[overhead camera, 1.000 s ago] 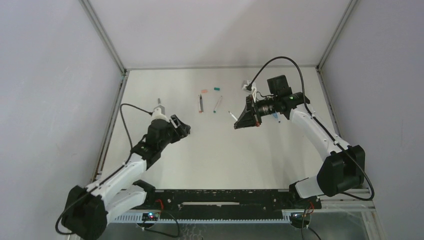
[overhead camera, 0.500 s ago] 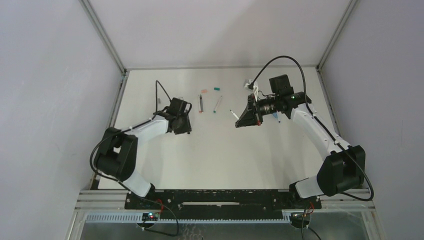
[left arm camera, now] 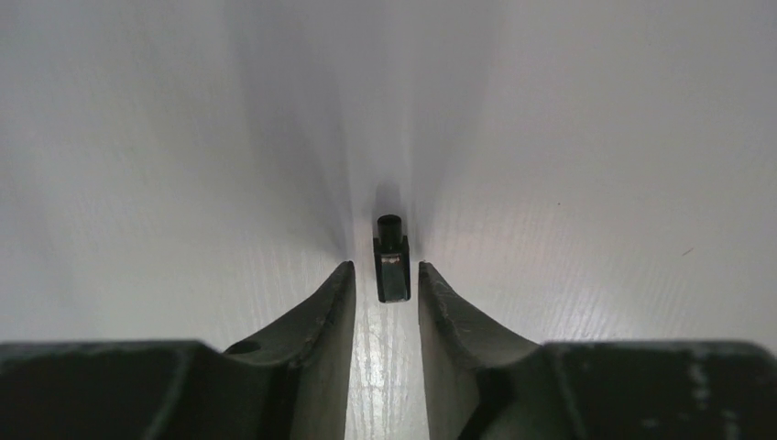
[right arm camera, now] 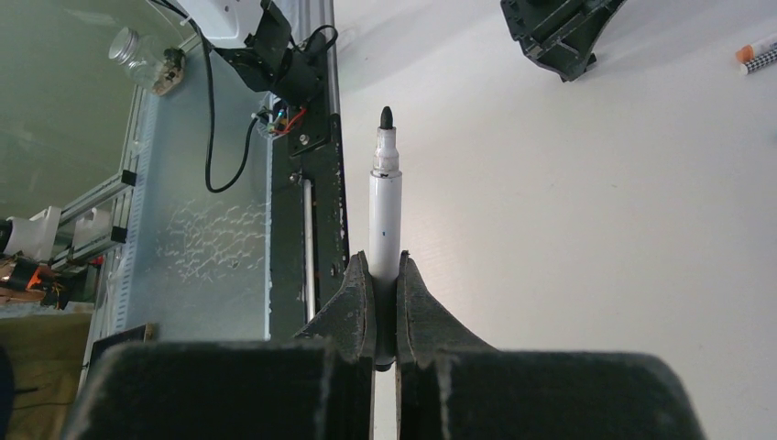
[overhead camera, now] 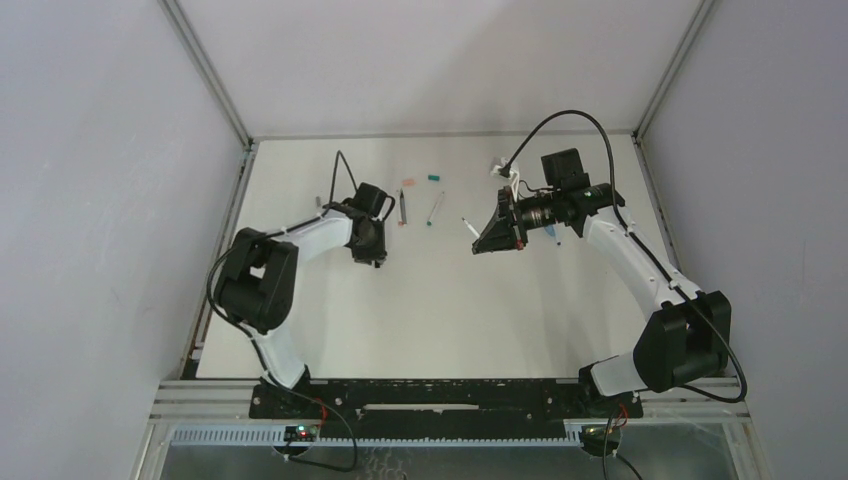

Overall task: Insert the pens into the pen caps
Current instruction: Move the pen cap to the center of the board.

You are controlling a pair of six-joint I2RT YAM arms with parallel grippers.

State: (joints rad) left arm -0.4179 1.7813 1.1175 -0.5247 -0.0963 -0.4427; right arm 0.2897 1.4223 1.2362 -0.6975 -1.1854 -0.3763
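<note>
Cap pickup is proceeding: the left gripper [left arm camera: 386,267], part-open, is straddling the black cap [left arm camera: 391,275] on the table [left arm camera: 596,183] without gripping it, the right gripper [right arm camera: 383,263] is clamping the uncapped white pen [right arm camera: 386,211] aloft, and a square closure is being called for next.

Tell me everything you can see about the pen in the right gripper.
The pen is a slim marker with a smooth white barrel that looks like plastic, a narrower pale grey collar and a short black tip with no cap on it. The right gripper is shut on its lower barrel, the jaws pressing on either side and its dark back end showing between them. It sticks out at a steep angle to the gripper's fingers, and its tip is free, touching nothing.
</note>
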